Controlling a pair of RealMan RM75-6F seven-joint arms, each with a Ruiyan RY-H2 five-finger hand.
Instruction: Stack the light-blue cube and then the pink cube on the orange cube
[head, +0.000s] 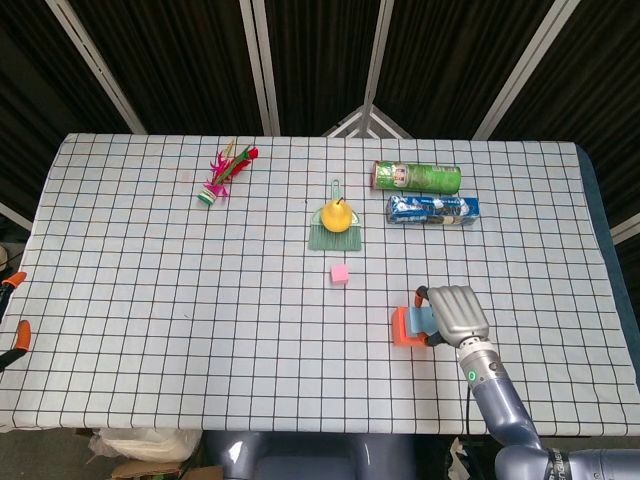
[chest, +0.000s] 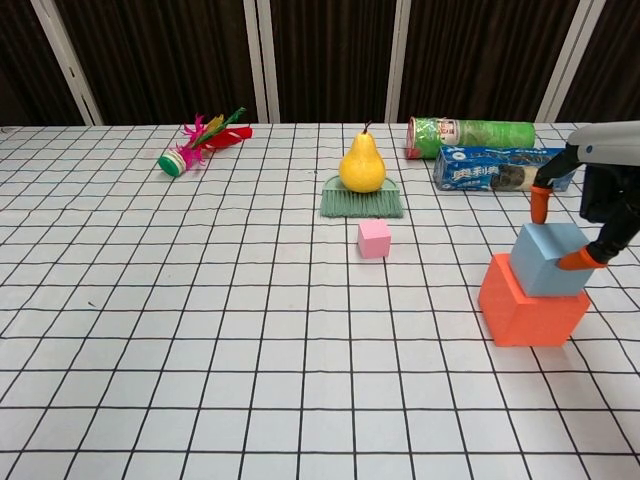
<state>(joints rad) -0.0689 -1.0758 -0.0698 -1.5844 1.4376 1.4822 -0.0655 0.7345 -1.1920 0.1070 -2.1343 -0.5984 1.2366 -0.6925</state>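
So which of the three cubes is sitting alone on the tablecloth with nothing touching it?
The small pink cube, in front of the green brush. The light-blue cube rests on the orange cube, with the right hand at it.

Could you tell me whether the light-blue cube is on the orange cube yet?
Yes: the blue cube sits on the orange cube, with the right hand gripping it.
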